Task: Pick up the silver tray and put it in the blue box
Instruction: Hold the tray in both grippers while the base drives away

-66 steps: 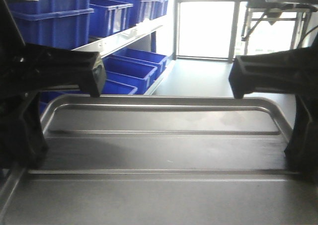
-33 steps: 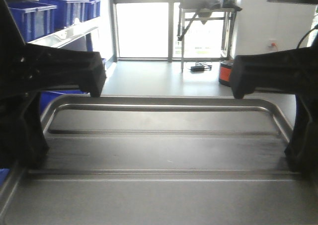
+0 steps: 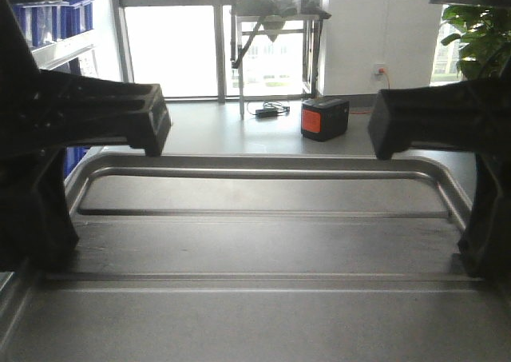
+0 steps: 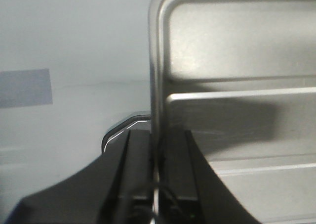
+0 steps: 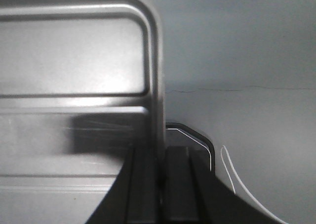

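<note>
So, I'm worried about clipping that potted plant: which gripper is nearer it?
Right. The right gripper, clamped on the right rim of the silver tray, is on the potted plant's side; the left gripper clamps the opposite rim, farther off.

An orange-and-black box is sitting on the floor near a metal table; a leafy plant is standing farther right.

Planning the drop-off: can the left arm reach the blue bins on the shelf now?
Probably not: the left end effector is clamped on the tray, and the blue bins sit far off.
</note>
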### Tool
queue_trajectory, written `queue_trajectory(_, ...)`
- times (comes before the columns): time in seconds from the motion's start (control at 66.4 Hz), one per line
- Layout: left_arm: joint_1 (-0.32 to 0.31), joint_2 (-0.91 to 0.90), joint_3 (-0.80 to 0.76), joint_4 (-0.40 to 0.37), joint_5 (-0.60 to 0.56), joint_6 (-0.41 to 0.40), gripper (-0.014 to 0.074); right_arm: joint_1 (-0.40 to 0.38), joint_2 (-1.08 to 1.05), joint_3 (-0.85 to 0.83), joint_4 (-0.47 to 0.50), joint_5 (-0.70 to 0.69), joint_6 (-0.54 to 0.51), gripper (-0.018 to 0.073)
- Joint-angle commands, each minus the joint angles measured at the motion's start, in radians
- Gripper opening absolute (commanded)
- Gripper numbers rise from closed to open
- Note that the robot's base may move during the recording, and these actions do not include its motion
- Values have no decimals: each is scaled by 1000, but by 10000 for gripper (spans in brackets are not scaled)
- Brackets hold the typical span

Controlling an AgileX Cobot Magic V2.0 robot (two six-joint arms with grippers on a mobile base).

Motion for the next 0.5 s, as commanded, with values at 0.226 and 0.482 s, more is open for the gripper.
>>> queue_trajectory(0.226,-7,-28,-25,21,-15,1,-15,-2,-26,-25,-38,-25,0,59)
queue_trajectory(0.482,-7,-28,-25,21,-15,1,-15,-2,-26,-25,-38,-25,0,59)
